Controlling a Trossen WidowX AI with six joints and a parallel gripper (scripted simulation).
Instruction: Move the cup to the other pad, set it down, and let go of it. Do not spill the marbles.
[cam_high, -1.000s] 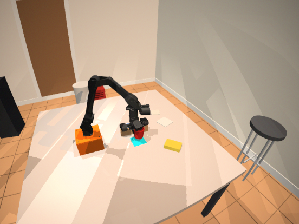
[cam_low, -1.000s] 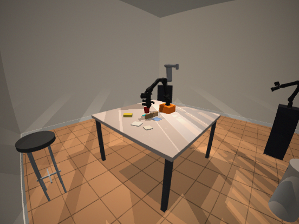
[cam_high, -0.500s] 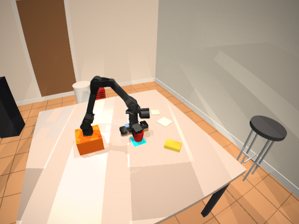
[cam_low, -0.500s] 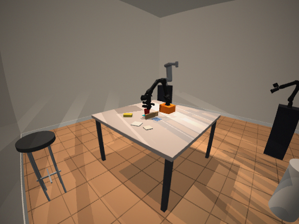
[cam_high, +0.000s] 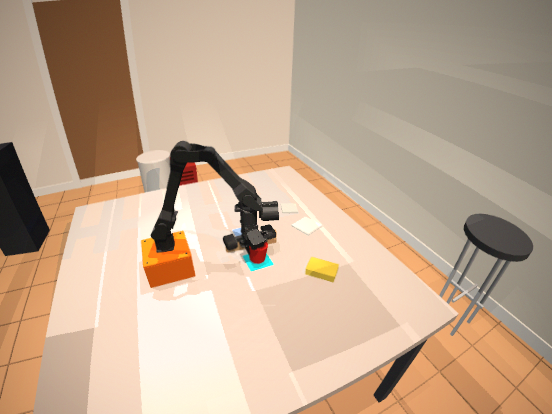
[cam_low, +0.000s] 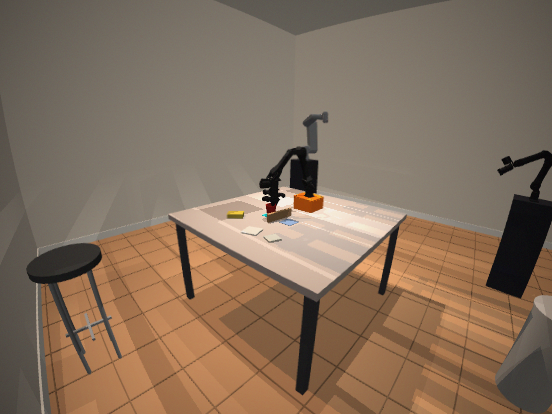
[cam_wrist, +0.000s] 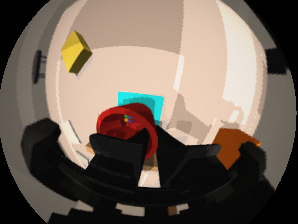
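Note:
The red cup (cam_high: 258, 254) (cam_low: 270, 207) (cam_wrist: 111, 121) is upright or nearly so, low over the cyan pad (cam_high: 265, 265) (cam_wrist: 128, 97). I cannot tell whether its base touches the pad. Several small coloured marbles (cam_wrist: 128, 119) lie inside it. My gripper (cam_high: 257, 244) (cam_wrist: 152, 127) is shut on the cup's wall at the near side in the wrist view, and the fingers hide part of the rim. The blue pad (cam_high: 237, 232) (cam_low: 290, 222) lies beyond the wooden barrier, with nothing on it.
The low wooden barrier (cam_low: 279, 215) stands between the pads, close to the cup. A yellow block (cam_high: 322, 269) (cam_low: 235, 215) (cam_wrist: 75, 52) and two pale flat squares (cam_high: 307, 225) (cam_high: 289, 208) lie on the table. The arm's orange base (cam_high: 169, 270) (cam_low: 308, 202) stands to one side.

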